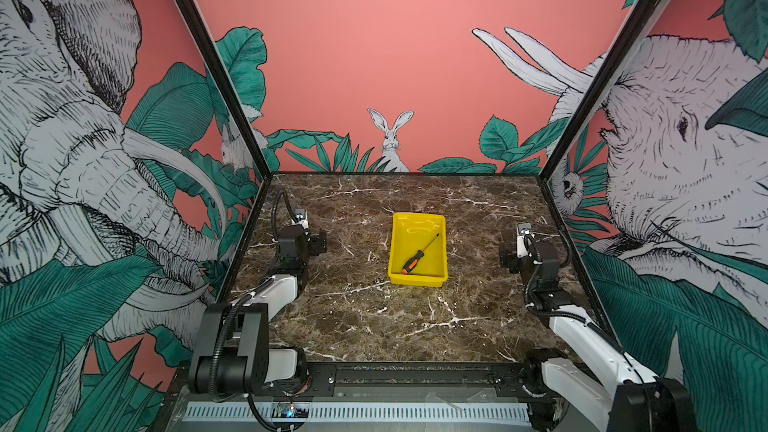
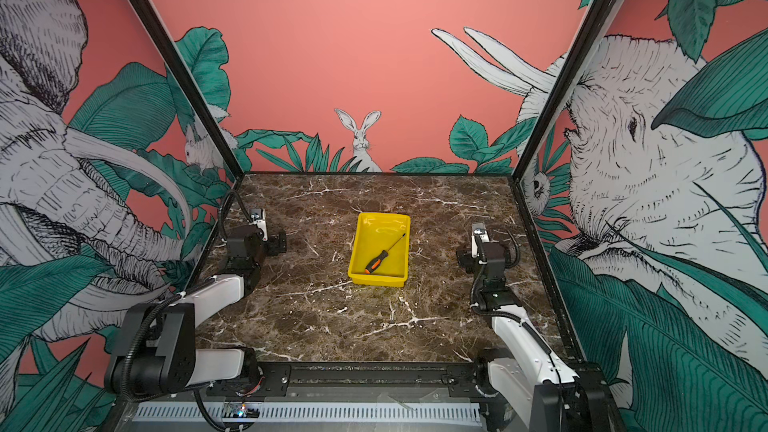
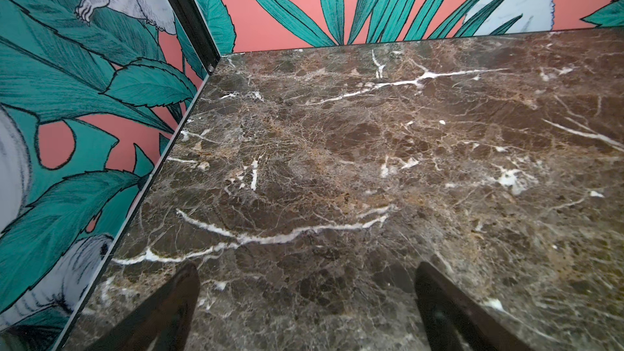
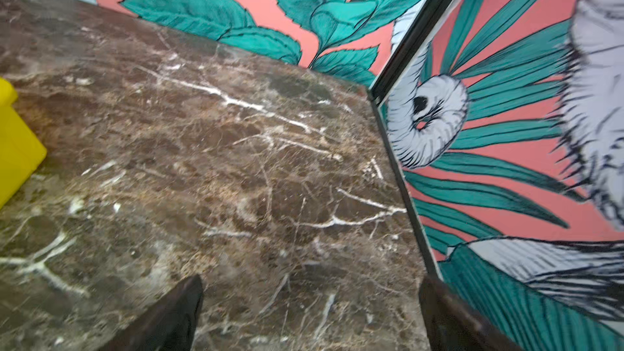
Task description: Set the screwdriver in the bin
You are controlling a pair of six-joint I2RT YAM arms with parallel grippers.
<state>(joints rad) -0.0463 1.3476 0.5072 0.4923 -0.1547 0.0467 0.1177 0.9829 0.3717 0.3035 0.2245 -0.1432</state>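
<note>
The screwdriver [image 1: 419,255] [image 2: 382,255], black and orange handle with a thin dark shaft, lies diagonally inside the yellow bin [image 1: 417,281] [image 2: 377,281] in both top views. Its handle points to the bin's near left corner. My left gripper [image 1: 318,243] [image 2: 279,243] rests low at the table's left side, well apart from the bin. In the left wrist view it [image 3: 307,265] is open over bare marble. My right gripper [image 1: 507,257] [image 2: 462,259] sits at the right side, also away from the bin. The right wrist view shows it [image 4: 311,277] open and empty, with a corner of the bin [image 4: 17,150] at the picture's edge.
The brown marble table [image 1: 374,317] is enclosed by patterned walls at the left, back and right. Black frame posts [image 1: 208,60] stand at the back corners. A black rail [image 1: 415,374] runs along the front edge between the two arm bases.
</note>
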